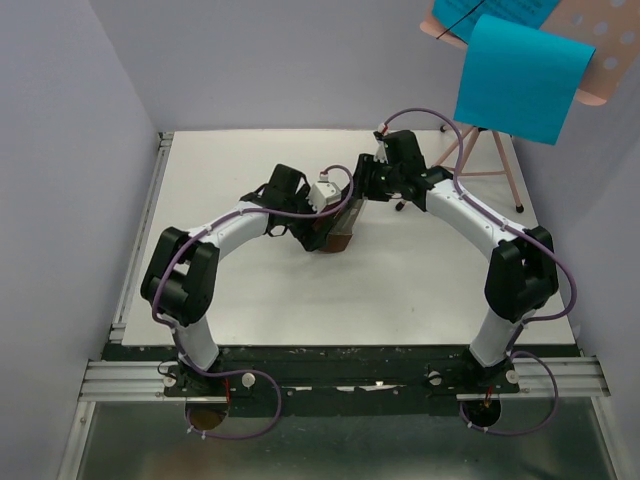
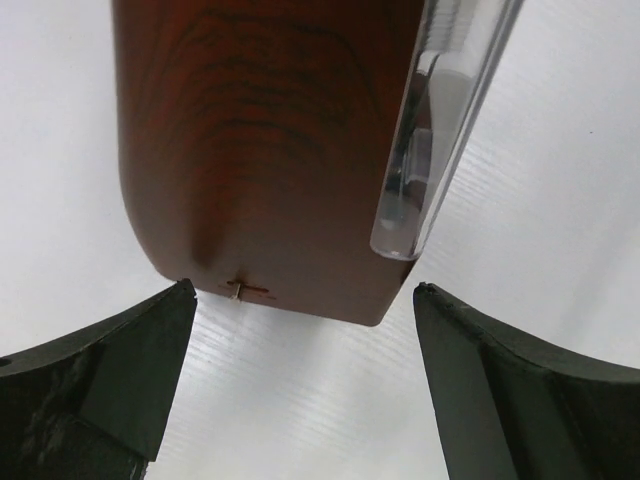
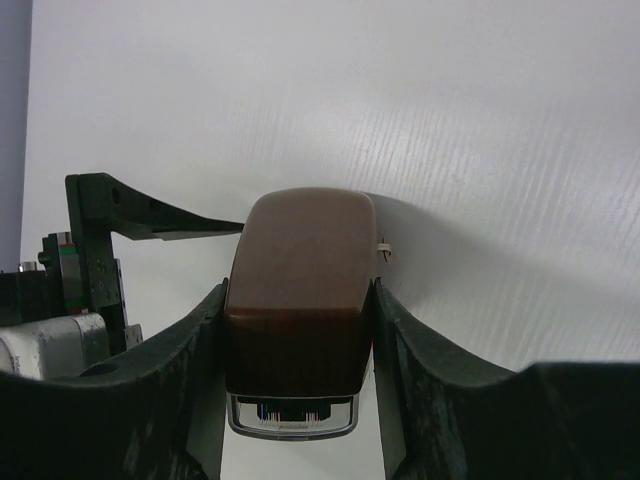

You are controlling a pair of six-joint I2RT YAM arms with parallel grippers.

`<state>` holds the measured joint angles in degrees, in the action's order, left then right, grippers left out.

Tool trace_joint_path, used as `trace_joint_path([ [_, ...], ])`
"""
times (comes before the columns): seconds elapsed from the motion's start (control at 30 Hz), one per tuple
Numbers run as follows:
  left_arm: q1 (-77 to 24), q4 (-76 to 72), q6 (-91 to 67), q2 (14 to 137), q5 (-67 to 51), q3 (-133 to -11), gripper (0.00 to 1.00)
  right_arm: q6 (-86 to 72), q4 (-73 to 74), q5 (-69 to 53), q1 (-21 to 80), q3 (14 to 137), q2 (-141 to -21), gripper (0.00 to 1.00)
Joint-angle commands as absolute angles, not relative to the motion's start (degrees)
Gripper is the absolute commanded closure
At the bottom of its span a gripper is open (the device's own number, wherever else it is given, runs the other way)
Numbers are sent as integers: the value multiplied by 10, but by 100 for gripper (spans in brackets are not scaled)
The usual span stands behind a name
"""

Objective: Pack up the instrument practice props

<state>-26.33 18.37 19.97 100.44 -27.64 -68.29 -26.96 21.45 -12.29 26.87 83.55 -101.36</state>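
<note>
Right gripper (image 3: pixel 300 290) clamps block (image 3: pixel 300 245) on smooth tapered sides: may squirt out on lift. Left gripper (image 2: pixel 303 295) wide, close by block: grippers could collide.

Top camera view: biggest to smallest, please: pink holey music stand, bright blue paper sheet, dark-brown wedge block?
1. pink perforated music stand, legs included
2. bright blue paper sheet
3. dark-brown wedge-shaped block
Stand and sheet sit nearer the camera, so look bigger.
</note>
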Motion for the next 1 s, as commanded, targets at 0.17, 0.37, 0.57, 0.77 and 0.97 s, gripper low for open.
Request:
trace_joint_path([
  [0.17, -304, 179, 207, 1015, -234, -695, 3, -289, 254, -134, 255, 818, -1027, 100],
  [0.37, -316, 179, 192, 999, -200, -672, 9, -291, 251, -134, 253, 813, -1024, 100],
  [0.57, -323, 184, 199, 1000, -207, -671, 37, -293, 250, -134, 253, 809, -1021, 100],
  [0.77, -324, 180, 188, 1001, -192, -682, 33, -283, 248, -134, 253, 804, -1017, 100],
  [0.97, -323, 192, 170, 959, -214, -679, 1, -200, 237, -121, 254, 802, -998, 100],
])
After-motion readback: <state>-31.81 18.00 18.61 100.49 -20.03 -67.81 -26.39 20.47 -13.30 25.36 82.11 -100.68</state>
